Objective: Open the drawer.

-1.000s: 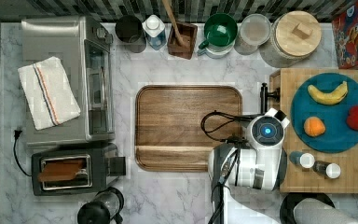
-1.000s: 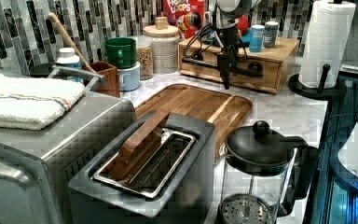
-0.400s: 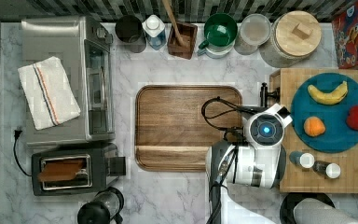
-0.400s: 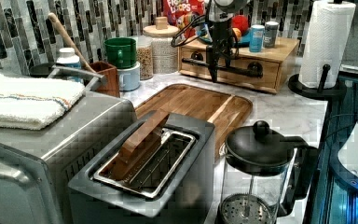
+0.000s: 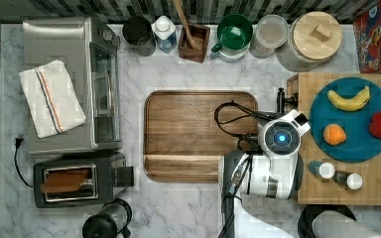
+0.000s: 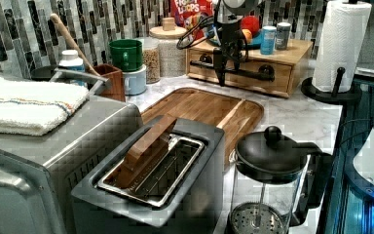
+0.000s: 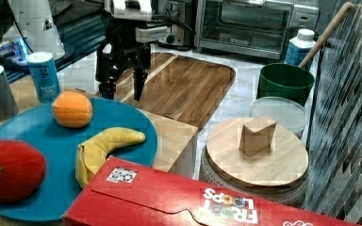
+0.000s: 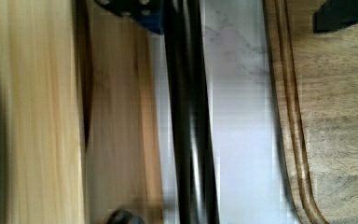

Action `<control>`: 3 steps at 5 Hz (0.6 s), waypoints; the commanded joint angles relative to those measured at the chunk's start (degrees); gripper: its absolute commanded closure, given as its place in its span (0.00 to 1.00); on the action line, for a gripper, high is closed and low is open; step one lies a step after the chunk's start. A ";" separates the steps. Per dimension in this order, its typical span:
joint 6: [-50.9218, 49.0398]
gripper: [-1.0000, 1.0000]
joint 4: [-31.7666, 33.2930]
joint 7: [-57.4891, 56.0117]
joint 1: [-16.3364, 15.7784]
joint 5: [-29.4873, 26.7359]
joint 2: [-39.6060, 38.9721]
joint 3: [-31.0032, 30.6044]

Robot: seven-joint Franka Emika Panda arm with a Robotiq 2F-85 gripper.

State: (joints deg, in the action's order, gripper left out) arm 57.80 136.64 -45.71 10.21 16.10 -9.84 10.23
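The light bamboo drawer [image 6: 246,77] forms the front of a box at the back of the left view, and its front looks flush with the box. Its long black bar handle [image 6: 258,74] runs across the front; the same handle [image 8: 191,121] shows close up in the wrist view. My gripper [image 6: 222,78] points straight down at the handle's left part in the left view. It is open, with one finger on each side of the bar and the bar between them. The open gripper [image 7: 122,89] also shows in the right view, beside the box's edge.
A walnut tray [image 5: 198,134] lies on the marble counter just in front of the drawer. On the box sit a teal plate [image 5: 352,144] with fruit and two cans [image 5: 322,169]. A paper towel stand [image 6: 343,44], French press [image 6: 272,175] and toaster [image 6: 151,170] stand around.
The gripper has shifted toward the left view's left along the drawer front and now hangs with its fingers over the handle; little moved in the last half second.
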 commanded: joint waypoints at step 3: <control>3.77 0.00 1.24 16.89 -15.72 -5.16 -0.41 -15.86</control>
State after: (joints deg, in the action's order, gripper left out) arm 58.14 136.86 -31.56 2.91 13.09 -10.82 4.74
